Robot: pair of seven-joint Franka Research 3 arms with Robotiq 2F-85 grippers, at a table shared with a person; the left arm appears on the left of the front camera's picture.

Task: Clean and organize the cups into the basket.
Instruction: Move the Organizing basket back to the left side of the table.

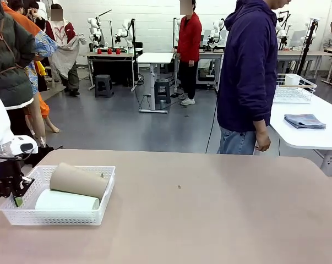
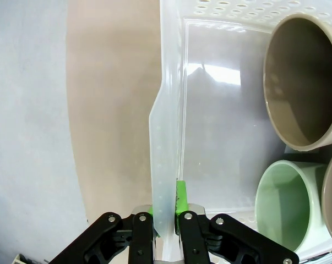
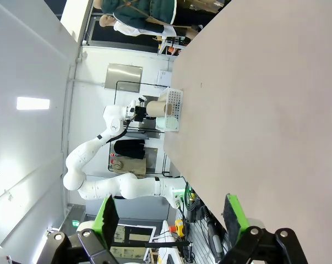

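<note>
Basket rim, thin and flexible, sits clamped in my left gripper (image 2: 167, 217); the light white lattice-mesh plastic basket (image 1: 60, 215) holds brown-tan tumbler (image 1: 77, 181) and mint-green tumbler (image 1: 66, 201) at the desk's (image 1: 210, 214) left; my right gripper (image 3: 171, 220) stands released.

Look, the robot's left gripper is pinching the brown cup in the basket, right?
Not quite. The left gripper is shut on the rim of the basket, not the brown cup, which lies inside untouched. The left wrist view shows it.
</note>
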